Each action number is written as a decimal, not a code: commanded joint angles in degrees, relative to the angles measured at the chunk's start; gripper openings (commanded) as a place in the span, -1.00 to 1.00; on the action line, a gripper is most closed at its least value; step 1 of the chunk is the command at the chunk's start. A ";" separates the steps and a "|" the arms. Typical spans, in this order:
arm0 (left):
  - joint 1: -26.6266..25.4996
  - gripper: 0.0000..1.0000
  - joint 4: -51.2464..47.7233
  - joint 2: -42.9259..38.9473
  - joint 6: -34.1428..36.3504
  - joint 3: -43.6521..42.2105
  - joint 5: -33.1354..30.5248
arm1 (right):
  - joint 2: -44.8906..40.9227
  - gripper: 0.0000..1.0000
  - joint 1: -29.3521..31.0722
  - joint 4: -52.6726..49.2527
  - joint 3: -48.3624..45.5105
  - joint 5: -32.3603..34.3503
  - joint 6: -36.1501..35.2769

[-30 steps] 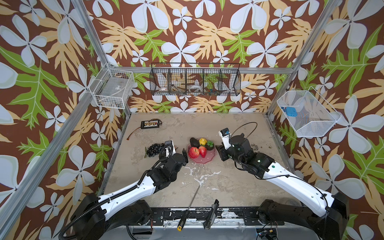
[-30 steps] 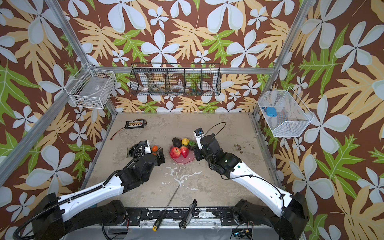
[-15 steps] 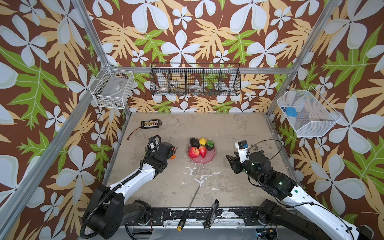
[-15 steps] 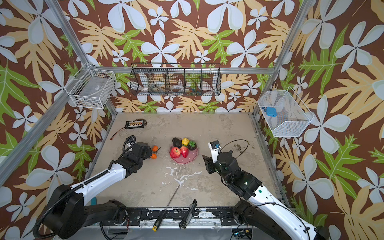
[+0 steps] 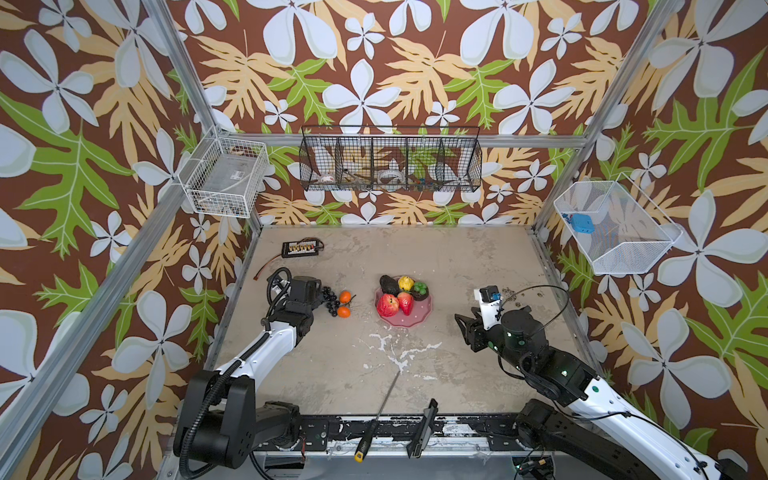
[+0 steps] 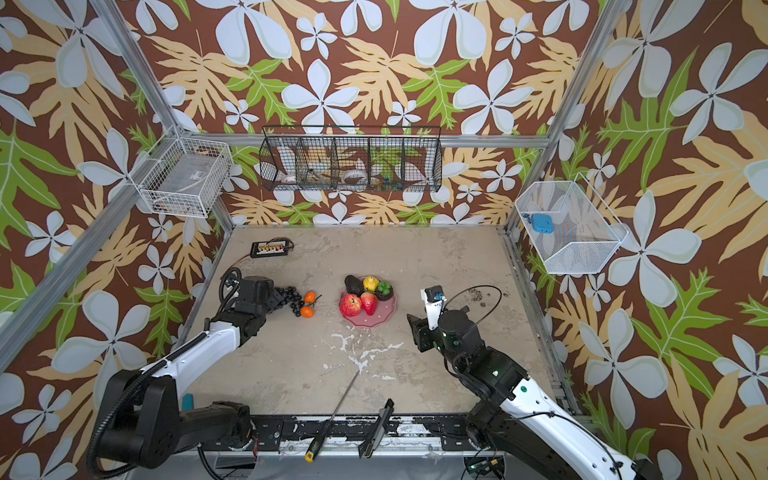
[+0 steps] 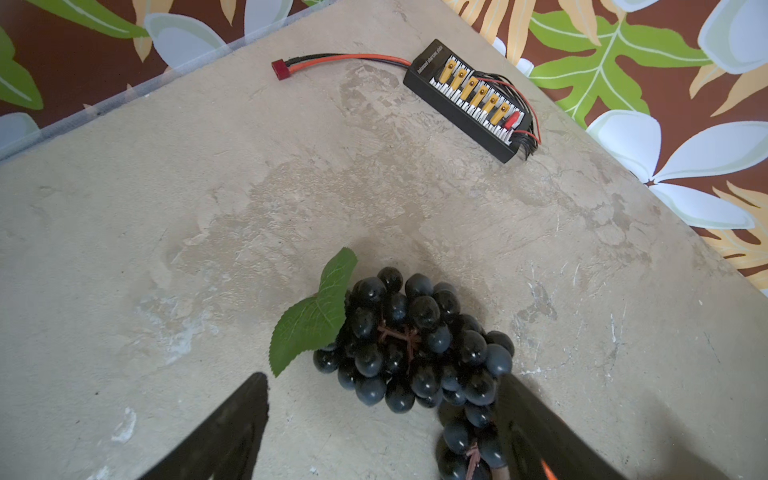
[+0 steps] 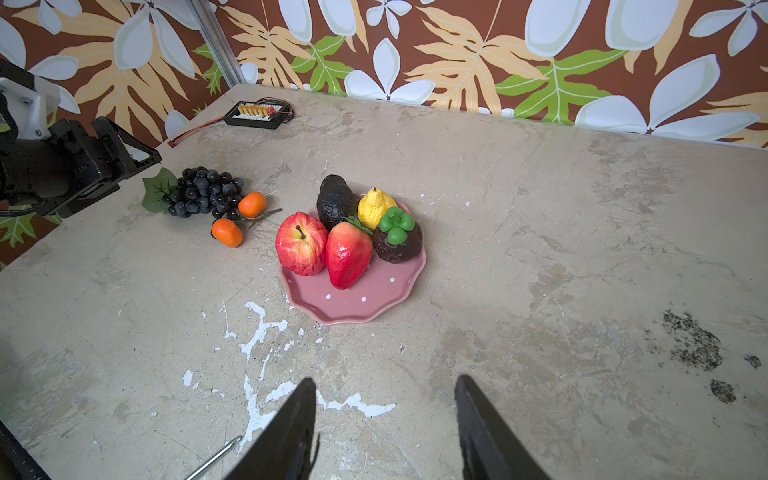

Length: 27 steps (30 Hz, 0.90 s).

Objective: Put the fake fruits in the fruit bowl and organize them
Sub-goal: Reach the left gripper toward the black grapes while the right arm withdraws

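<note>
The left arm reaches forward along the left side of the table (image 5: 457,257). The left gripper (image 7: 382,378) is spread wide at the dark grape bunch (image 7: 415,340); the bunch's trailing grapes lie between the jaws, beside one finger. One orange (image 8: 252,204) and a second orange (image 8: 227,232) lie on the table between the grapes and the pink polka-dot fruit bowl (image 8: 353,299). The bowl holds an apple (image 8: 301,243), strawberry (image 8: 347,257), avocado (image 8: 334,199), lemon (image 8: 374,205) and a green-capped dark fruit (image 8: 397,241). The right arm is bent, well to the right of the bowl. The right gripper (image 8: 384,380) is parted and empty, and points at the bowl.
</note>
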 commanded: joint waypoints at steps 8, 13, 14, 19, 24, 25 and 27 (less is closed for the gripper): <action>3.41 0.52 3.86 4.41 -1.14 -0.96 5.66 | 0.14 0.08 0.08 0.92 -0.12 0.65 0.28; 5.71 0.40 5.12 6.59 -1.30 -1.86 7.39 | 0.67 0.08 0.02 0.83 -0.12 0.83 0.28; 6.27 0.38 5.96 6.68 -1.32 -2.36 8.09 | 0.81 0.08 0.05 0.81 -0.02 0.79 0.28; 9.48 0.17 8.87 8.09 -1.71 -2.98 11.28 | 1.06 0.08 0.07 0.87 -0.07 0.80 0.28; 11.80 0.08 10.78 9.56 -2.91 -2.29 15.67 | 1.38 0.08 0.07 0.83 -0.15 0.82 0.28; 11.81 0.07 11.18 9.59 -3.22 -2.27 16.77 | 1.39 0.08 0.05 0.83 -0.23 0.74 0.28; 11.85 0.09 11.66 9.58 -3.52 -2.36 17.97 | 1.66 0.08 0.08 0.79 -0.11 0.69 0.28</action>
